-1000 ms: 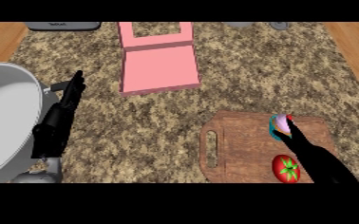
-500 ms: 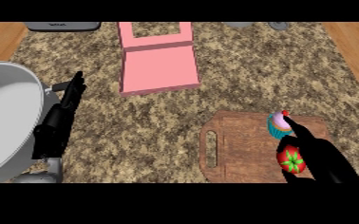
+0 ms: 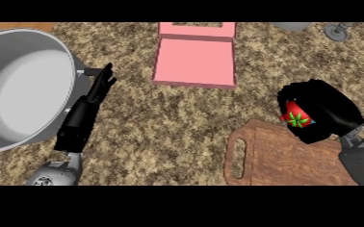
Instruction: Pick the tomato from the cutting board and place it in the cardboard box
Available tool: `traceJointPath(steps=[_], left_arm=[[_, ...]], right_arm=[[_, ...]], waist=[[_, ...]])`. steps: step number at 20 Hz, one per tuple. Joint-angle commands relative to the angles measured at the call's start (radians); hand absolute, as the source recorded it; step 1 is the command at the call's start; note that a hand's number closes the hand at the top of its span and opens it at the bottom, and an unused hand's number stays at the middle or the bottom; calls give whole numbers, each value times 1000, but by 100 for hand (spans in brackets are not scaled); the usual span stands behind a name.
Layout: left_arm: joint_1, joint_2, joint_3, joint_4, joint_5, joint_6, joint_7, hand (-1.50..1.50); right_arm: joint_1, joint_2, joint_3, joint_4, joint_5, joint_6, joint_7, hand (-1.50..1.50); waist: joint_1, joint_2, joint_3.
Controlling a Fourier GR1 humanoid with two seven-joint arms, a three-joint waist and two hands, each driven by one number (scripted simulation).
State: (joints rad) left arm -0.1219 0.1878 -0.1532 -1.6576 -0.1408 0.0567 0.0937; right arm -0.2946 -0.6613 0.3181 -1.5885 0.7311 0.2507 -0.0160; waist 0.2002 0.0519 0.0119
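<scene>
The red tomato (image 3: 295, 117) with its green stem sits inside my right hand (image 3: 321, 109), whose black fingers curl round it, lifted above the far edge of the brown wooden cutting board (image 3: 274, 157). The box (image 3: 195, 60) looks pink, lies open and flat, and is at the upper middle, up and left of that hand. My left hand (image 3: 99, 86) stays open with straight fingers at the left, beside the pot.
A large grey metal pot (image 3: 32, 84) fills the left side, close to my left forearm. A grey object (image 3: 292, 26) and a small metal item (image 3: 341, 31) stand at the top right. The speckled counter (image 3: 177, 125) lies between board and box.
My right hand closed round the tomato and lifted it off the board, moving up toward the box. The view has shifted closer. The left hand has kept its pose.
</scene>
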Motion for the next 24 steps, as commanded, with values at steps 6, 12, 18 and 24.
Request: traceJointPath(steps=[6, 12, 18, 24], left_arm=[[-12, 9, -1, 79, -29, 3, 45, 0], [-7, 12, 15, 75, -25, 13, 45, 0], [10, 21, 29, 95, -35, 25, 48, 0], [15, 27, 48, 113, -26, 25, 31, 0]], right_arm=[[-343, -25, -68, 313, -37, -14, -322, 150], [-488, 46, -172, 481, -240, 57, -553, 150], [-654, 106, -219, 668, -374, 216, -729, 150], [-861, 181, -213, 844, -406, 281, -760, 150]], waist=[[22, 18, -6], [7, 10, -5], [-26, -4, -9], [-59, -13, -12]])
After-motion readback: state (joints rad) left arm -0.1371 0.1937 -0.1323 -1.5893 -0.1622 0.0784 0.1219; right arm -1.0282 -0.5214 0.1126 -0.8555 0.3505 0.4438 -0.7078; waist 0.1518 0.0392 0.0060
